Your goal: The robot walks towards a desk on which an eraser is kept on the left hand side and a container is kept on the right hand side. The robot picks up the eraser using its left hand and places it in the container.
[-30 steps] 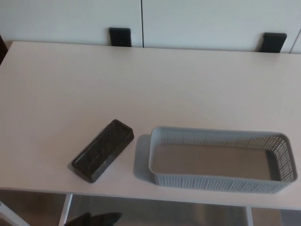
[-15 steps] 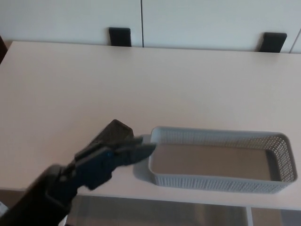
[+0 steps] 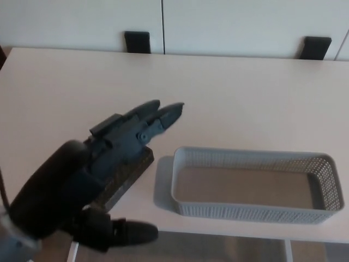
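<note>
My left hand [image 3: 117, 144] hangs over the left part of the desk [image 3: 245, 98], open, its two fingers [image 3: 161, 113] stretched toward the far side and its thumb [image 3: 128, 233] spread low near the desk's front edge. It hovers over the black eraser [image 3: 132, 171] and hides most of it; only the eraser's right side shows beneath the hand. Whether the hand touches the eraser cannot be seen. The grey mesh container [image 3: 251, 210] lies just right of the eraser and holds nothing. My right hand is out of the picture.
Two black blocks [image 3: 137, 41] [image 3: 316, 47] stand behind the desk's far edge against white panels. The desk's front edge runs just below the container, with a white desk leg [image 3: 287, 251] under it.
My left arm came up from below the desk's front edge and moved forward over the eraser, covering most of it. Its fingers now reach farther up the desk. Eraser and container have not moved.
</note>
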